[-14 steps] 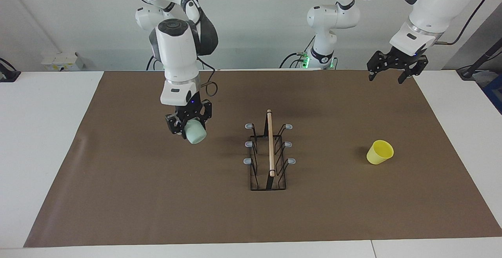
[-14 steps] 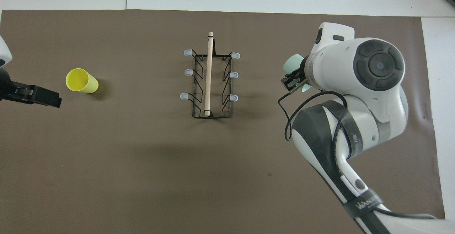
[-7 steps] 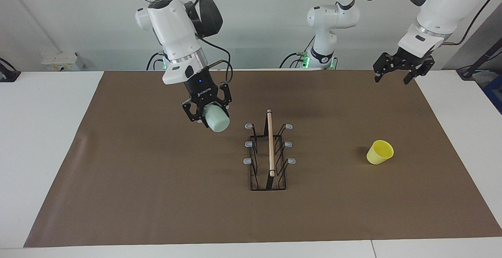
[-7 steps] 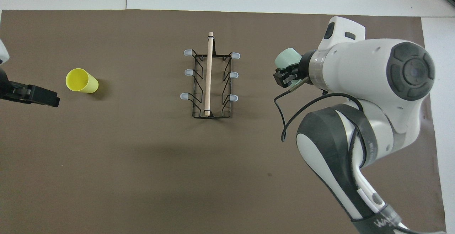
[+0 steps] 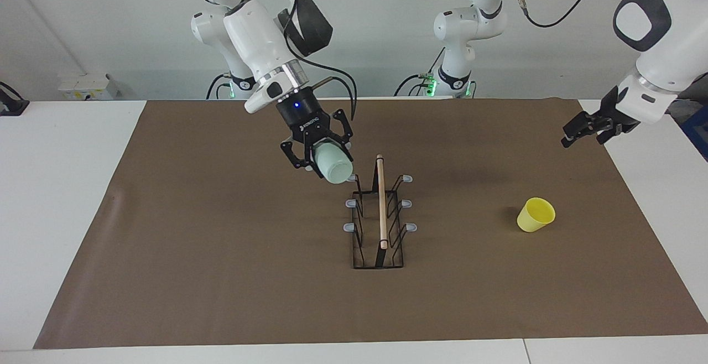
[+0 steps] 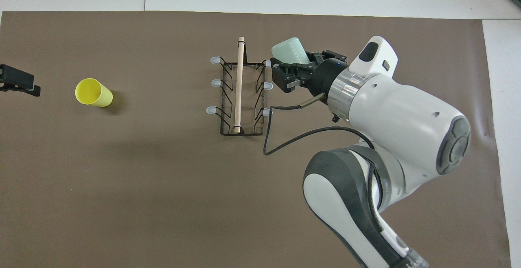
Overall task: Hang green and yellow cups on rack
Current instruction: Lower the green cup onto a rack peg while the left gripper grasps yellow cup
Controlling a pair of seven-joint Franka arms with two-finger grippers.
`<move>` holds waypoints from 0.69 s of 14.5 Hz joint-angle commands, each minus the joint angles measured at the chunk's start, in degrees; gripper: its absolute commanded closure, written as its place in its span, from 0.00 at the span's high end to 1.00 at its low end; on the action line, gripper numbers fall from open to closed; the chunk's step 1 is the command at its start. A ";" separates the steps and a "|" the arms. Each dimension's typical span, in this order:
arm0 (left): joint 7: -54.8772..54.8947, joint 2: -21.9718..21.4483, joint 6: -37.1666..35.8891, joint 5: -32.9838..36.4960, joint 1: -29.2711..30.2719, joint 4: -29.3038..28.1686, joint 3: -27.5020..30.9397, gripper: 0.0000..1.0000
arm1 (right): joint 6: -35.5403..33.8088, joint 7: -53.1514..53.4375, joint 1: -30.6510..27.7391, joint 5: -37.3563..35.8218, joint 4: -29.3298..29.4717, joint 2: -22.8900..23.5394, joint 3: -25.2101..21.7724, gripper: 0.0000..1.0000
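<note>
The rack (image 5: 381,203) (image 6: 239,84) is black wire and stands upright on the mat, with a wooden rod up its middle and three grey-tipped prongs on each side. My right gripper (image 5: 323,156) (image 6: 287,66) is shut on the mint green cup (image 5: 333,167) (image 6: 288,51). It holds the cup tilted in the air beside the top prong on the right arm's side. Whether cup and prong touch I cannot tell. The yellow cup (image 5: 535,214) (image 6: 93,93) sits on the mat toward the left arm's end. My left gripper (image 5: 582,140) (image 6: 18,84) is open and empty, in the air over the mat's edge there.
A brown mat (image 5: 221,270) covers most of the white table (image 5: 55,187). A black cable (image 6: 268,137) loops from my right wrist close to the rack. A small white box (image 5: 88,86) sits at the table's corner near the right arm's base.
My right gripper has carried the green cup from over the right arm's end of the mat to the rack's top prong. My left gripper has moved lower and outward, toward the mat's edge.
</note>
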 commanded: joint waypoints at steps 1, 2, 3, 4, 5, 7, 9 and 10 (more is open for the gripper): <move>-10.27 4.68 0.42 -6.37 1.83 4.69 1.15 1.00 | 7.23 0.01 2.81 8.98 -2.70 -1.28 0.27 0.00; -14.58 5.56 1.48 -7.35 2.01 4.61 1.15 1.00 | 8.99 -1.56 3.70 11.72 -2.87 -1.28 0.27 0.00; -17.67 6.35 2.27 -7.63 2.10 4.69 1.32 1.00 | 10.84 -4.09 3.88 13.49 -4.27 -1.54 0.27 0.00; -21.35 7.58 2.89 -8.67 2.19 4.78 1.33 1.00 | 13.12 -5.95 4.14 15.94 -5.41 -1.71 0.36 0.00; -24.95 8.89 3.76 -10.42 2.97 5.22 1.41 1.00 | 15.14 -7.53 5.19 19.10 -5.60 -1.72 0.53 0.00; -31.29 12.23 7.27 -11.23 3.33 6.10 1.59 1.00 | 16.65 -10.69 6.60 25.34 -5.60 -1.72 0.62 0.00; -35.96 15.31 11.13 -11.23 3.42 5.93 1.68 1.00 | 14.65 -17.88 6.78 28.61 -5.60 -2.24 0.62 0.00; -37.98 16.72 13.59 -11.32 3.60 5.84 1.68 1.00 | 10.63 -22.53 5.91 30.19 -5.60 -2.68 0.54 0.00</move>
